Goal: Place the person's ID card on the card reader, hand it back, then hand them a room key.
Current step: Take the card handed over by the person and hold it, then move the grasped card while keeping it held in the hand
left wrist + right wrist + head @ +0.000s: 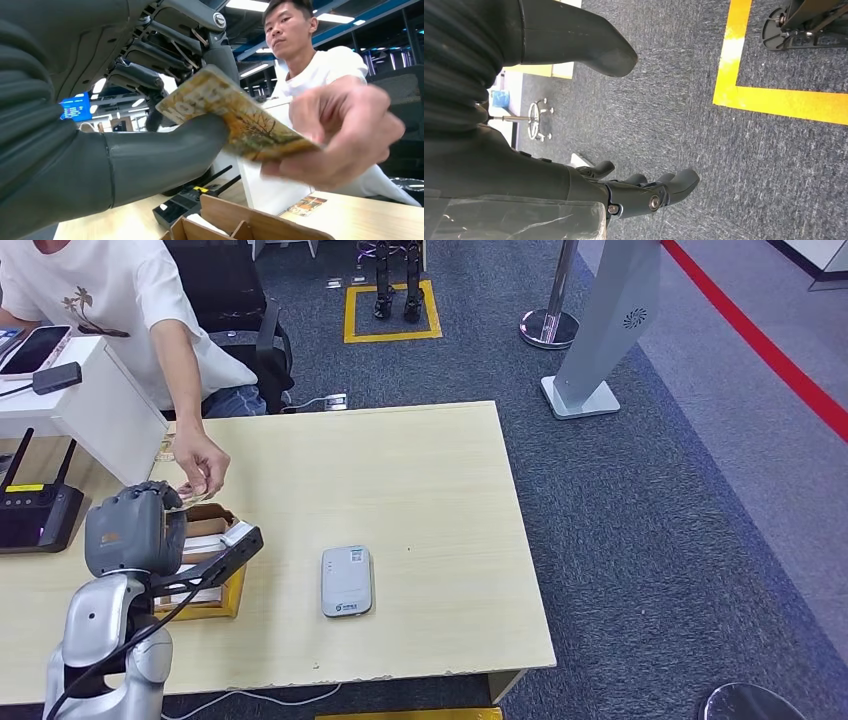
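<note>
1. Your left hand [150, 125] pinches a card [235, 120] between the thick grey thumb and the dark fingers above it: a thin, flat, glossy rectangle printed in yellows and browns. It is the room key, not the ID card, as you can tell from the word HOTEL in the print.
2. Judge it light, stiff and slippery. One corner sits in your pinch, so hold by the flat faces, not the edge, or it may swivel out.
3. At the card's far end, the person's hand [340, 135] closes on it too, fingers under and thumb over. Both of you have it now.
4. Just beneath your left hand sits a cardboard box [215, 570] with dividers, matte brown, resting on the pale wooden table [430, 480].
5. Further out to the side of that hand lies the card reader [347, 581], a smooth grey slab with rounded corners, nothing on it.
6. Your right hand [644, 192] hangs over grey carpet, fingers apart, holding nothing.
</note>
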Action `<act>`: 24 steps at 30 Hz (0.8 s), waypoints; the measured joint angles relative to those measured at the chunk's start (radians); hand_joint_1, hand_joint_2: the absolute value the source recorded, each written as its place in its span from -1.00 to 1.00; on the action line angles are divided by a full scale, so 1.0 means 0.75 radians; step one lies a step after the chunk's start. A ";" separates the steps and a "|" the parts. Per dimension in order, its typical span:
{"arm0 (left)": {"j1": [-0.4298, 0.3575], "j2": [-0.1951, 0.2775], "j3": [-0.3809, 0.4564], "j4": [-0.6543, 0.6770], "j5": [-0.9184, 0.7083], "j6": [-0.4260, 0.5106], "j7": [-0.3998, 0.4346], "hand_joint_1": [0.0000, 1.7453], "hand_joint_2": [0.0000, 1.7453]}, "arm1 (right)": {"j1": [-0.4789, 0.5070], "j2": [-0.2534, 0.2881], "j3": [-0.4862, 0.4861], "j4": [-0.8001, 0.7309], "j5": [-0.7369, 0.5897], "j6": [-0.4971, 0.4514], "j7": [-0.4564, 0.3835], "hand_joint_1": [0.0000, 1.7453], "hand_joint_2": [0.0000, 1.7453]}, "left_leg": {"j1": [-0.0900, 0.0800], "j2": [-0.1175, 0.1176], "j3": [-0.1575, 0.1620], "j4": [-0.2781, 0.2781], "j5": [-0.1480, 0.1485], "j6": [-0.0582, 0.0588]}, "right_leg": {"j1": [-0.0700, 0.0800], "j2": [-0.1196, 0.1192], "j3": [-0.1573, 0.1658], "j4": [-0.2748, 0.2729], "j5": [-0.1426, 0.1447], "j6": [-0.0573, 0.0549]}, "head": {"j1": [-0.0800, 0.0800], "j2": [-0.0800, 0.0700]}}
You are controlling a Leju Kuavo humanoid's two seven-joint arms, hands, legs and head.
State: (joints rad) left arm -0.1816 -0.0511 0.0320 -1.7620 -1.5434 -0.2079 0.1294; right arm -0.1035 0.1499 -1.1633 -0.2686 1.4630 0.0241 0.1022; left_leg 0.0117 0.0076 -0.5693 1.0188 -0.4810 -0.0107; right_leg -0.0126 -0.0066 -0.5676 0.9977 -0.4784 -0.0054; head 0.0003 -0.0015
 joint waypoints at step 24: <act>0.006 -0.056 -0.077 0.051 0.000 0.060 -0.049 1.00 1.00 | 0.000 0.000 0.018 0.000 0.009 0.000 0.005 -1.00 1.00 | 0.000 0.000 0.000 0.000 0.000 0.000 | 0.000 0.000 0.000 0.000 0.000 0.000 | 0.000 0.000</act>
State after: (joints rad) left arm -0.1772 -0.0928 -0.0255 -1.7240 -1.5434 -0.1630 0.0930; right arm -0.1034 0.1499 -1.1498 -0.2686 1.4695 0.0239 0.1057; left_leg 0.0115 0.0074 -0.5695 1.0190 -0.4810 -0.0106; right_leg -0.0128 -0.0067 -0.5676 0.9977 -0.4783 -0.0053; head 0.0004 -0.0015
